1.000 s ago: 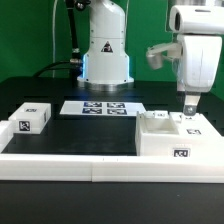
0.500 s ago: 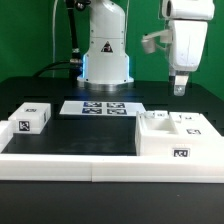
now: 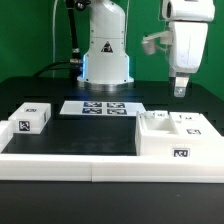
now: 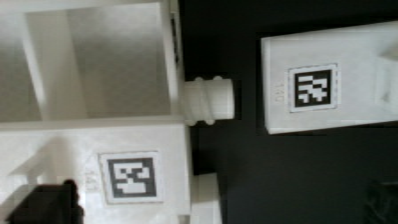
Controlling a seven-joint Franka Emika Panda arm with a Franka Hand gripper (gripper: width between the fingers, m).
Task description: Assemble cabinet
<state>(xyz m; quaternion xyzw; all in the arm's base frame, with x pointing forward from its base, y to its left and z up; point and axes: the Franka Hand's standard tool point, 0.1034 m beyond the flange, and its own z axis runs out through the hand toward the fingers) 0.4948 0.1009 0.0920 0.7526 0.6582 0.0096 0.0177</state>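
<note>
Gripper [image 3: 180, 88] hangs spread and empty above the box [image 3: 160, 142]; the block [image 3: 30, 118] lies well apart, toward the exterior view's left.

A robotics lab bench: white-rimmed black table [image 3: 90, 135], green backdrop [image 3: 25, 35], marker board [image 3: 103, 107] at twelve o'clock, robot arm base [image 3: 105, 55] beyond.

A plain green backdrop [image 3: 30, 40] covers the wall behind. In front stands a black table [image 3: 95, 135] edged with a low white rim [image 3: 60, 165], evenly lit.
</note>
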